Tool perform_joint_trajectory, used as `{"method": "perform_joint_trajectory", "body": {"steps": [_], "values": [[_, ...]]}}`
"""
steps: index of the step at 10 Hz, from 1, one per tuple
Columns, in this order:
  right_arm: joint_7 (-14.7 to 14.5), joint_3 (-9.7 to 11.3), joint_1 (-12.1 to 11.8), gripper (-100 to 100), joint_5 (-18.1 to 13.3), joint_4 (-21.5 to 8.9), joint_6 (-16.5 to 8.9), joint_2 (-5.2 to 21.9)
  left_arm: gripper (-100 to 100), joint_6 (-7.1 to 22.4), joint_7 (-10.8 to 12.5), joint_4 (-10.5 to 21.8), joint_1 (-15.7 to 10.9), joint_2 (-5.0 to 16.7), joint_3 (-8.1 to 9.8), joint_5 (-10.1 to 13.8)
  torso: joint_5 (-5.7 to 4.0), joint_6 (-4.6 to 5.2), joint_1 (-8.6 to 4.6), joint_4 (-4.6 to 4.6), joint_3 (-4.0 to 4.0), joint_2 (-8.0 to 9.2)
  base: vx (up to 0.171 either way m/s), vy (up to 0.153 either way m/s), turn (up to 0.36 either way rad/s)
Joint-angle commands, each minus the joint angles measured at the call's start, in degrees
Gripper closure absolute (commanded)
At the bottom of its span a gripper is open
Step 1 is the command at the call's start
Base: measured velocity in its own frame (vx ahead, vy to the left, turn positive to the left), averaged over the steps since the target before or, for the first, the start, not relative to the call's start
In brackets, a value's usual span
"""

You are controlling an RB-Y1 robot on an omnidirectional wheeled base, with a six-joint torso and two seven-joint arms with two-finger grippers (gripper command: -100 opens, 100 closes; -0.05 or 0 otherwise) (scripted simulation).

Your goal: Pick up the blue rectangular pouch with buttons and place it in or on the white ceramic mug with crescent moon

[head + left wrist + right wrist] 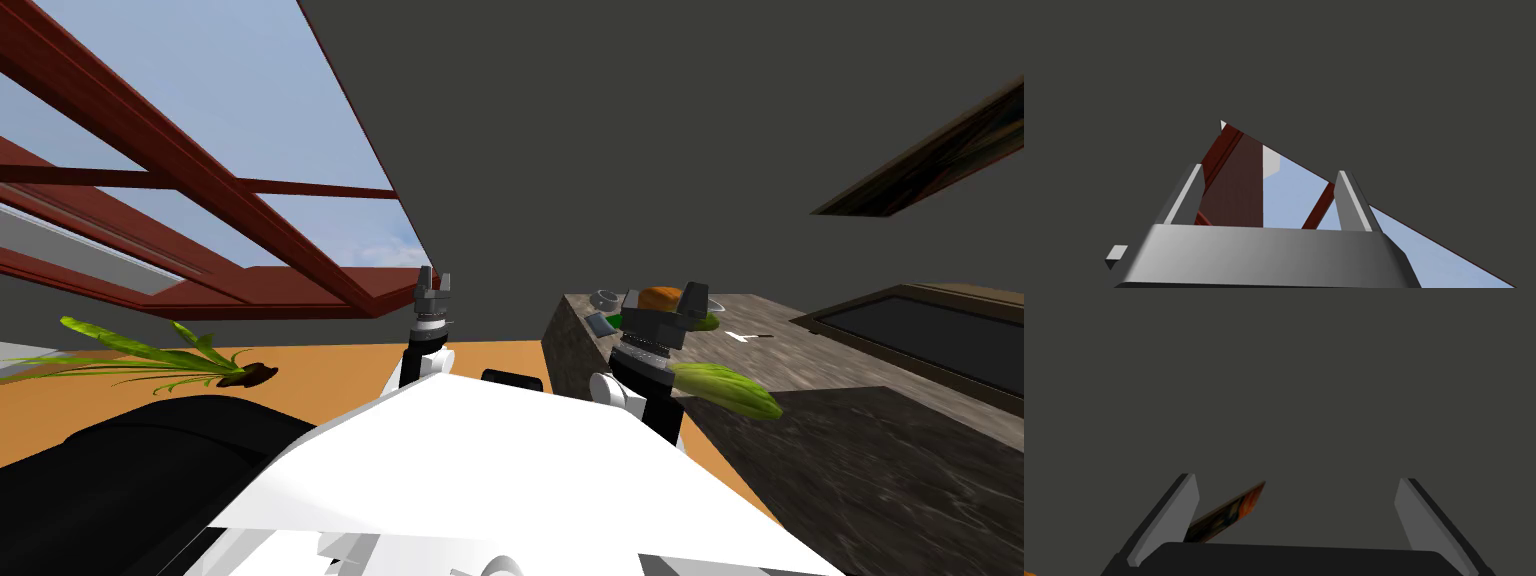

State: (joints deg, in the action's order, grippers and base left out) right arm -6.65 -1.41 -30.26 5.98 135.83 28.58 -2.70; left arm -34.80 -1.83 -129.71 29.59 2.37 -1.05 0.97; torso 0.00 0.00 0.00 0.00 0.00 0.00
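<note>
A small grey-blue rectangular pouch [598,323] lies near the far left corner of the stone-patterned counter [850,440]. Just behind it stands a small white mug [606,298], seen from above; no pattern on it can be made out. My right gripper [663,295] hangs open above the counter, a little right of the pouch and apart from it. In the right wrist view the right gripper [1296,479] faces a flat dark grey wall with nothing held between its fingers. My left gripper [435,275] is raised left of the counter, and the left wrist view shows the left gripper [1270,171] open and empty.
An orange rounded thing [660,297], a green item [710,321] and a small white piece [740,336] lie behind the right gripper. A long green vegetable [728,390] lies nearer me. A dark framed panel [930,340] stands at the counter's right side. A plant [150,360] lies on the orange floor.
</note>
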Motion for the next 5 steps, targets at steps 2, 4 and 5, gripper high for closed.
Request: {"method": "perform_joint_trajectory", "body": {"steps": [2, 4, 5], "values": [[0.4, -1.4, -0.1, -100, 2.8, -0.9, -1.3, 2.9, 0, 0.0, 0.0, 0.0, 0.0, 0.0, 0.00, 0.0, 0.00, -0.01, 0.00, 0.00, 0.02, 0.03, -0.015, 0.003, 0.051], [1.0, -2.9, -0.1, -100, 5.9, -2.0, -2.9, 4.9, 0, 0.0, 0.0, 0.0, 0.0, 0.0, 0.00, 0.0, 0.00, -0.01, -0.02, 0.02, 0.05, 0.08, -0.024, 0.001, 0.056], [1.3, -3.8, 0.0, -100, 7.8, -2.7, -3.8, 5.9, 0, 0.0, 0.0, 0.0, 0.0, 0.0, 0.00, 0.0, -0.01, -0.01, -0.03, 0.02, 0.05, 0.08, -0.025, -0.007, 0.058]]}}
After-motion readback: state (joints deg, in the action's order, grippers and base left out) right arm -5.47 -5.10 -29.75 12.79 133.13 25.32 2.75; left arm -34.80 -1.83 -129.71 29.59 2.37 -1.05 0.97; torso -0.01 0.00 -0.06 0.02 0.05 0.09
